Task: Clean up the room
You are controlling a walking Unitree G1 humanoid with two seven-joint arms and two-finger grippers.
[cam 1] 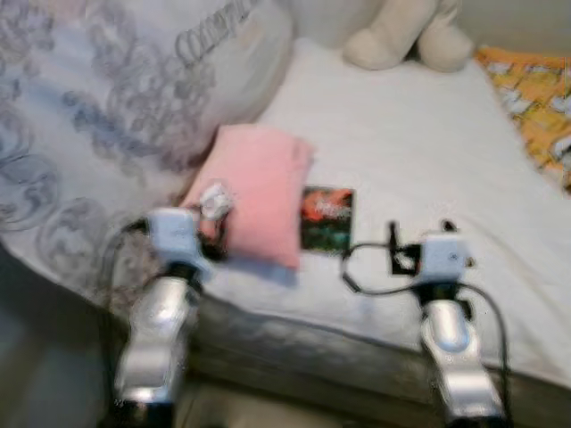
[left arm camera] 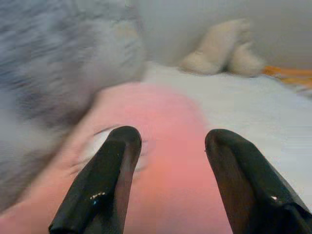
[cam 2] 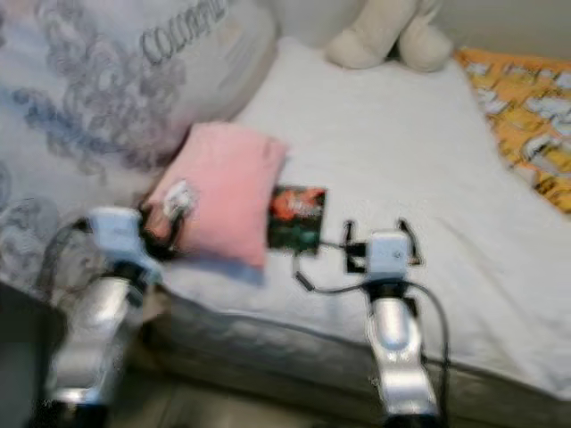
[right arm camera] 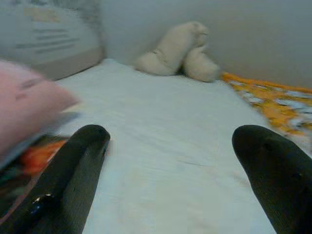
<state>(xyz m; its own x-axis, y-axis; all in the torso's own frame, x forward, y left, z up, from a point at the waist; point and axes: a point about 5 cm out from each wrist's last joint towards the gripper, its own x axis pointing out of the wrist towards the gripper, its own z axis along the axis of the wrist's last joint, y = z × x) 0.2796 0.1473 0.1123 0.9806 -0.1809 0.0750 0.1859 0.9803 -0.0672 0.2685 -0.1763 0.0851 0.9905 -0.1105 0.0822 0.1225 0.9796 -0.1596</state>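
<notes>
Left wrist view showed you the left claw with its two fingers spread wide, straddling the near end of the pink pillow without yet closing on it; I judged that you were letting the pillow be, since it already lay right up against the big patterned pillow. A small white tag sat on the pillow just by that claw. Your right claw was also spread and holding nothing, hovering low over the bare white sheet, with the dark picture card off to its left side, just beside the pillow's edge. The card was fully exposed against the pillow's edge, so you would probably not have needed to lift the pillow first to reach it cleanly. Further back, a cream plush toy rested against the wall, and an orange printed blanket covered the far right of the bed. Both head views were blurred, so finer contact could not be told. Tidying looked barely begun.
</notes>
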